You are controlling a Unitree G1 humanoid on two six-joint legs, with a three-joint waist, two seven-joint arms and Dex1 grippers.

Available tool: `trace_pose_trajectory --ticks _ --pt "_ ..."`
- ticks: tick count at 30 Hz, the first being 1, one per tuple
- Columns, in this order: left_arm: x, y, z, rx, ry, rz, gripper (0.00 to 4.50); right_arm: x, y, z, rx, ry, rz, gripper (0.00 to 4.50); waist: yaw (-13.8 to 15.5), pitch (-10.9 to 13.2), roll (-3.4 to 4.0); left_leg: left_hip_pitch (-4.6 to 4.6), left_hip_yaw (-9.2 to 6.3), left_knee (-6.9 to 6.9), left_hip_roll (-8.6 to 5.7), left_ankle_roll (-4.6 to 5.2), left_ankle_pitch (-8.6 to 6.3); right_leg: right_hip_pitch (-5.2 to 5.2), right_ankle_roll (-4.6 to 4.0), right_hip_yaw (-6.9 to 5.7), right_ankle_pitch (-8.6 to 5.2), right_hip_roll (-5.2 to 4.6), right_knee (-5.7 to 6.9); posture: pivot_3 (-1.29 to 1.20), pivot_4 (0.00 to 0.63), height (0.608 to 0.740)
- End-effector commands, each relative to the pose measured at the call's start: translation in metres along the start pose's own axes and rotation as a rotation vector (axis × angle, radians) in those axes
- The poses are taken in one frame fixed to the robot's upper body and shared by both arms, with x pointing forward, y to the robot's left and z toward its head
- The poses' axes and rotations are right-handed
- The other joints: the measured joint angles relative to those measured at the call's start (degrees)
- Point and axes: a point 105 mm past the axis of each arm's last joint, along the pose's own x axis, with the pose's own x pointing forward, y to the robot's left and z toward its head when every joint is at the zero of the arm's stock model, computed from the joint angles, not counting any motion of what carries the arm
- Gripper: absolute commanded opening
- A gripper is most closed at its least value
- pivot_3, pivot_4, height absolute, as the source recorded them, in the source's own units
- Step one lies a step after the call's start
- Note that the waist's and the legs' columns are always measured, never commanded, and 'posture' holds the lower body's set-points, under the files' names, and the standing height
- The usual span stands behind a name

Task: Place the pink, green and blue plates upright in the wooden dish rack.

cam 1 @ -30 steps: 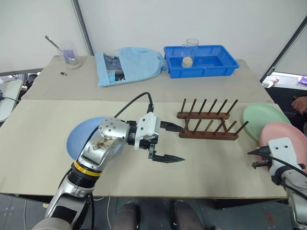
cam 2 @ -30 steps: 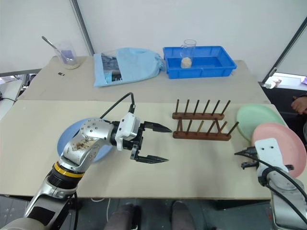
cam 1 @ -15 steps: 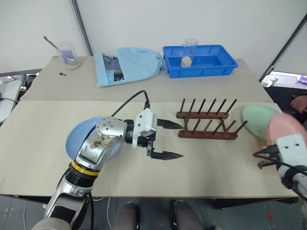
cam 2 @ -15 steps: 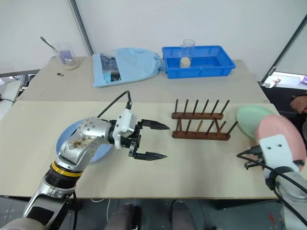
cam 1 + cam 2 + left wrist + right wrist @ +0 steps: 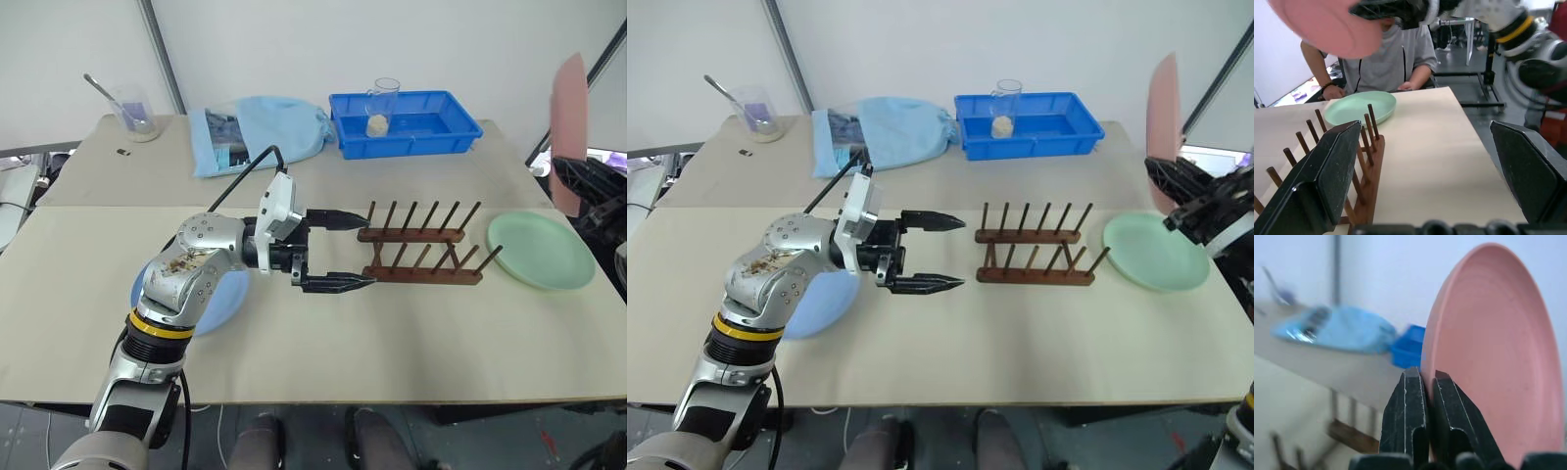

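Your right pincer [image 5: 1420, 382] was pinched on the rim of the pink plate [image 5: 1488, 357], its two fingers nearly together with the rim between them. It held the plate on edge, upright and clear of the table [image 5: 411, 333], at the far right of the head views. In those views the plate [image 5: 568, 103] rose above the pincer as a narrow pink strip.

Below that pincer, the green plate [image 5: 541, 250] lay flat on the table. The rack [image 5: 419, 250] stood just beside the green plate, between it and your left pincer, with every slot bare.

Your left pincer [image 5: 338, 250] had its fingers spread wide and gripped nothing. It hung level above the table, fingertips pointing at the near end of the rack and just short of it. One finger [image 5: 328, 217] lined up with the far rail and the other with the near rail. From the left wrist, you looked along the rack [image 5: 1359, 171] between the two fingers, with the green plate [image 5: 1359, 107] past its far end and the pink plate [image 5: 1327, 24] up above.

The blue plate [image 5: 211, 304] lay flat on the table behind the left pincer, partly under your left forearm.

Well beyond the left pincer, at the back of the table, stood a blue tray [image 5: 407, 127] with a glass [image 5: 384, 106] in it. A light blue bag [image 5: 260, 132] lay beside the tray. A beaker with a spoon [image 5: 132, 108] stood farther along. A person in a grey shirt [image 5: 1396, 58] sat past the table's far end.
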Motion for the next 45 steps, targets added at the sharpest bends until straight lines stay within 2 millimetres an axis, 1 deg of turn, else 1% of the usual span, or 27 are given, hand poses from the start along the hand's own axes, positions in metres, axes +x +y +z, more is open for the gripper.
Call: trace_pose_trajectory --ticks 1,7,9,10,12,15,17,21,24,30,33,37,42,45 --pt "-0.002 -0.005 0.022 0.042 -0.022 -0.008 4.5 -0.003 0.003 0.017 0.226 -0.085 0.113 0.05 0.27 0.0 0.01 -0.04 -0.02 -0.05 -0.02 0.04 -0.02 -0.04 0.05 0.0 0.0 0.0 0.0 0.0 0.15 0.74" --pt "-0.007 -0.005 0.026 0.03 -0.003 0.005 4.5 -0.006 0.013 0.018 0.375 -0.105 0.182 0.05 0.5 0.0 0.01 -0.24 -0.06 -0.02 -0.13 0.43 -0.26 -0.08 0.18 0.03 0.09 -0.06 -0.05 0.0 0.15 0.74" --pt "-0.006 -0.004 0.025 0.027 0.006 0.0 4.5 -0.008 0.013 0.011 0.41 -0.086 0.184 0.05 0.52 -0.01 0.01 -0.24 -0.05 -0.01 -0.14 0.44 -0.27 -0.08 0.25 0.04 0.05 -0.07 -0.06 0.0 0.15 0.74" --pt "-0.006 -0.005 0.025 0.026 0.01 -0.005 4.5 -0.009 0.012 0.008 0.423 -0.075 0.182 0.05 0.56 -0.01 0.01 -0.24 -0.05 0.01 -0.14 0.44 -0.27 -0.08 0.45 0.04 -0.08 -0.06 -0.05 0.0 0.15 0.74" --pt "-0.006 -0.004 0.025 0.025 0.013 -0.01 4.5 -0.013 0.011 0.0 0.444 -0.045 0.176 0.05 0.59 0.0 0.01 -0.23 -0.06 0.03 -0.13 0.44 -0.27 -0.06 0.43 0.04 -0.11 -0.04 -0.04 0.0 0.15 0.74" --pt "-0.006 -0.004 0.025 0.024 0.015 -0.016 4.5 -0.017 0.006 -0.008 0.457 -0.013 0.163 0.05 0.58 -0.01 0.02 -0.22 -0.04 0.06 -0.15 0.44 -0.26 -0.06 0.36 0.12 -0.14 -0.04 -0.02 0.0 0.15 0.74" --pt "-0.006 -0.004 0.024 0.025 0.018 -0.019 4.5 -0.018 0.003 -0.009 0.457 -0.006 0.158 0.05 0.48 -0.01 0.02 -0.2 0.03 0.08 -0.18 0.44 -0.26 -0.06 0.3 0.25 -0.17 -0.03 -0.02 0.0 0.15 0.74" --pt "-0.005 -0.005 0.023 0.025 0.02 -0.026 4.5 -0.017 -0.001 -0.016 0.466 0.016 0.156 0.05 -0.05 -0.01 0.02 -0.11 0.15 0.09 -0.18 0.45 -0.26 -0.05 0.31 0.57 -0.17 0.09 -0.01 0.0 0.15 0.74" --pt "-0.005 -0.006 0.022 0.024 0.021 -0.031 4.5 -0.016 -0.005 -0.022 0.48 0.036 0.154 0.05 -0.06 -0.01 0.02 -0.09 0.17 0.09 -0.14 0.45 -0.26 -0.04 0.31 0.98 -0.17 0.38 -0.02 0.0 0.15 0.74" --pt "-0.004 -0.006 0.022 0.016 0.014 -0.041 4.5 -0.01 -0.009 -0.03 0.5 0.078 0.176 0.05 -0.08 -0.01 0.02 -0.07 0.14 0.11 -0.03 0.45 -0.26 -0.02 0.3 1.38 -0.17 0.73 -0.01 0.0 0.15 0.74" --pt "-0.003 -0.008 0.022 0.011 0.006 -0.052 4.5 -0.007 -0.01 -0.029 0.503 0.085 0.2 0.05 -0.09 -0.01 0.02 0.02 0.17 0.11 -0.04 0.45 -0.25 0.03 0.26 1.5 -0.2 0.79 0.01 0.0 0.15 0.74" --pt "-0.005 -0.008 0.02 0.012 0.013 -0.052 4.5 -0.007 -0.002 -0.02 0.505 0.1 0.256 0.05 -0.23 -0.01 0.02 0.09 0.31 0.1 -0.06 0.45 -0.25 0.02 0.27 1.75 -0.19 0.83 0.02 0.0 0.15 0.74" --pt "-0.006 -0.008 0.019 0.009 0.014 -0.049 4.5 -0.012 0.001 -0.026 0.508 0.146 0.267 0.05 -0.16 -0.01 0.02 0.08 0.36 0.09 -0.05 0.46 -0.26 0.0 0.29 1.84 -0.19 0.86 0.0 0.0 0.15 0.74" --pt "-0.005 -0.009 0.019 0.006 0.016 -0.062 4.5 -0.01 0.002 -0.027 0.505 0.164 0.289 0.05 -0.17 -0.01 0.02 0.08 0.36 0.09 -0.06 0.46 -0.26 0.0 0.31 1.85 -0.2 0.86 0.0 0.0 0.15 0.74"
